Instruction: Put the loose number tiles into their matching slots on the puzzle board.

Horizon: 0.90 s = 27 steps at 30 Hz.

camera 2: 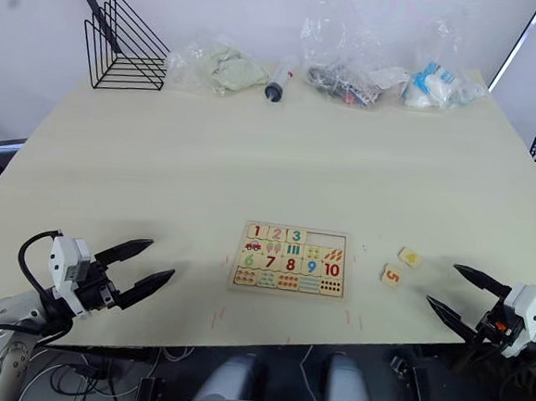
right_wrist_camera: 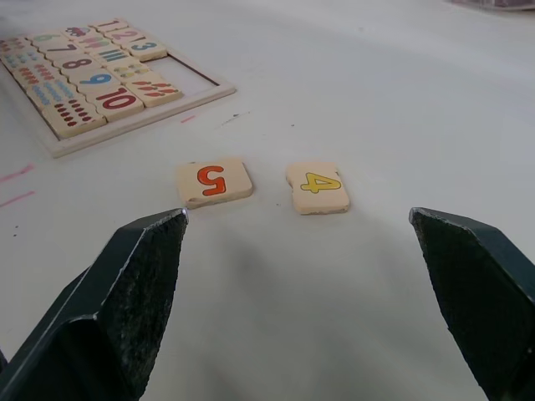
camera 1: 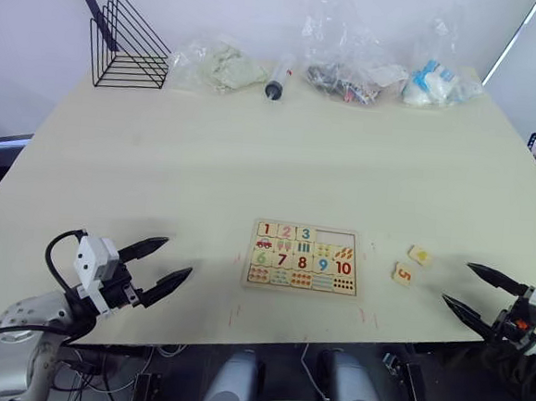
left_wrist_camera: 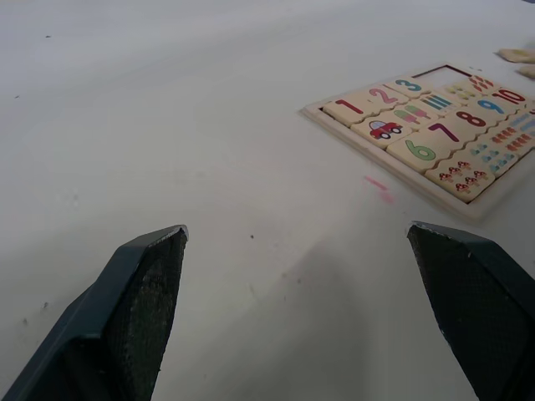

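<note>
Two loose tiles, "4" (right_wrist_camera: 318, 185) and "5" (right_wrist_camera: 214, 180), lie before the wide right pincer (camera 1: 484, 290); left pincer (camera 1: 158, 268) wide too.

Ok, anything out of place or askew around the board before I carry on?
Only the expected leftovers: the 4 tile and 5 tile lie loose on the table to the right of the puzzle board, both turned askew. The two right-hand slots of its top row are empty. Nothing looks spilled or damaged.
</note>
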{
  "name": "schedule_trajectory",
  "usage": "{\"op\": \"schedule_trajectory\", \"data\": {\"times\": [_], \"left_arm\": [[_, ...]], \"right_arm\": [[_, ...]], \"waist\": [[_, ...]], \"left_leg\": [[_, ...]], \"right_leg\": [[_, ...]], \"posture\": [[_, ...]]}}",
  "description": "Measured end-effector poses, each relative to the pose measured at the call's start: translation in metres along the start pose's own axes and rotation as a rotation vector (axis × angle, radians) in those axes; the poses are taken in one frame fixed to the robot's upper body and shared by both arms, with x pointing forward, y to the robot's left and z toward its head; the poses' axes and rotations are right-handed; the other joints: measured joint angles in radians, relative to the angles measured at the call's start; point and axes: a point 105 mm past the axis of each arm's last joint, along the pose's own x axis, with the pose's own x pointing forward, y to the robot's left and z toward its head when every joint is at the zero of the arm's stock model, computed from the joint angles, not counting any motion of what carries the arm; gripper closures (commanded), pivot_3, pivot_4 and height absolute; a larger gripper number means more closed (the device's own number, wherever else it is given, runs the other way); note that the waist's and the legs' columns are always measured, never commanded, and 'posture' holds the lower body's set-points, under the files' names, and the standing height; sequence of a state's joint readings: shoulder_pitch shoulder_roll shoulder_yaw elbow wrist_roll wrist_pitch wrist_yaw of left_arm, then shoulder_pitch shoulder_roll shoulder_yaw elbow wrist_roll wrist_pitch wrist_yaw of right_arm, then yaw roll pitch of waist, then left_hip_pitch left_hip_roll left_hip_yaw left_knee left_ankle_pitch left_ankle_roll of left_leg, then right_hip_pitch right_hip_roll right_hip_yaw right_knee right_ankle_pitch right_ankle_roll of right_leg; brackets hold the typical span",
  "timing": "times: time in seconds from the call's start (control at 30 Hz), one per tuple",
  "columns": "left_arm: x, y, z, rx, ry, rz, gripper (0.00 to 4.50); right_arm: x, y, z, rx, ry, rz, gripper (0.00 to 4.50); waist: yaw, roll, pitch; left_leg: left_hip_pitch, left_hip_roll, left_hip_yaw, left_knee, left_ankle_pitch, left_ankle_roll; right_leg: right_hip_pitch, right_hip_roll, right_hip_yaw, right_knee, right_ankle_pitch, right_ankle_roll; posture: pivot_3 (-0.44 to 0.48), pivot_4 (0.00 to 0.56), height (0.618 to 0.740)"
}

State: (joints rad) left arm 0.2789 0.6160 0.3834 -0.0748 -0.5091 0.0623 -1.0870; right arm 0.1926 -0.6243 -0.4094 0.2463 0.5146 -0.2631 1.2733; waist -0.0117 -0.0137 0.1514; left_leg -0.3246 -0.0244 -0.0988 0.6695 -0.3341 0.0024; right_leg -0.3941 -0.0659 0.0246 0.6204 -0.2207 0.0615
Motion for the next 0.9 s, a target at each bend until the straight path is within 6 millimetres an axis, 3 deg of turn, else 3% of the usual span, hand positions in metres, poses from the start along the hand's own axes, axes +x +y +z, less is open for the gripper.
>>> {"op": "schedule_trajectory", "data": {"times": [0.23, 0.53, 0.7, 0.9], "left_arm": [[0.006, 0.006, 0.009, 0.065, -0.041, -0.043, 0.04], [0.018, 0.008, 0.027, 0.15, -0.008, -0.296, 0.04], [0.022, 0.001, 0.04, 0.191, 0.007, -0.514, 0.04], [0.023, 0.0, 0.052, 0.21, 0.035, -0.631, 0.04]], "right_arm": [[0.005, -0.005, 0.004, 0.01, 0.001, -0.022, 0.0], [0.033, -0.017, 0.021, -0.012, 0.036, -0.02, 0.0], [0.047, -0.015, 0.017, -0.05, 0.135, 0.042, 0.0], [0.053, -0.018, 0.013, -0.053, 0.217, 0.058, 0.0]], "waist": [[0.0, 0.0, 0.0], [0.0, 0.001, 0.001], [-0.001, 0.001, 0.001], [0.0, 0.001, 0.001]], "left_leg": [[0.0, 0.0, 0.0, 0.0, 0.0, 0.0], [-0.001, -0.001, 0.001, -0.001, 0.0, 0.0], [-0.002, -0.001, 0.002, -0.001, 0.0, 0.0], [-0.003, -0.001, 0.0, -0.001, 0.0, 0.0]], "right_leg": [[0.0, 0.0, 0.0, 0.0, 0.0, 0.0], [0.0, 0.002, -0.002, -0.001, 0.002, 0.003], [-0.002, 0.001, -0.003, -0.003, 0.002, 0.004], [-0.002, 0.001, -0.003, -0.003, 0.002, 0.004]], "posture": [[0.0, 0.15, 0.74], [0.0, 0.15, 0.74], [0.0, 0.15, 0.74], [0.0, 0.15, 0.74]]}}
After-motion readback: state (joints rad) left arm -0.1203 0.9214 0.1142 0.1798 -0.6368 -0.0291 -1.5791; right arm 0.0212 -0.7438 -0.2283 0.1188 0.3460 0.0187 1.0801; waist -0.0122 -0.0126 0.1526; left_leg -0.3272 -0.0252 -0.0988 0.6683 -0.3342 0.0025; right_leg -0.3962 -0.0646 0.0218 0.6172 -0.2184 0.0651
